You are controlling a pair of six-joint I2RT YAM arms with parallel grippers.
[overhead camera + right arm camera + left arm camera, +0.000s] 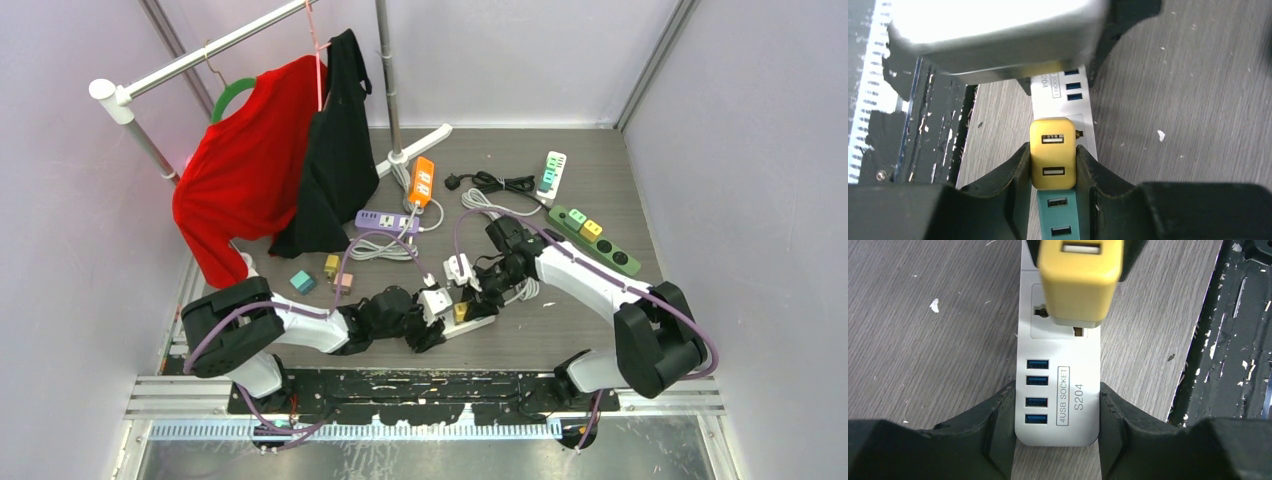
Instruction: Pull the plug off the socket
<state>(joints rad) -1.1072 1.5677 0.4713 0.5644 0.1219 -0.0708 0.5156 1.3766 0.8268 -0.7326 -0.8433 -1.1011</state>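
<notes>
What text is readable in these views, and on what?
"4USB SOCKET", boxed, on the white plastic power strip, left wrist view.
"S204", beside that box on the same strip.
"204", the same label half hidden, right wrist view.
Too small to read, if marked at all: orange power strip, purple power strip, green power strip.
No text visible on the yellow plastic plug.

yellow plug (1080, 285) top cropped; teal adapter (1057, 220) cut off below; socket strip (1063, 107) far end hidden
</notes>
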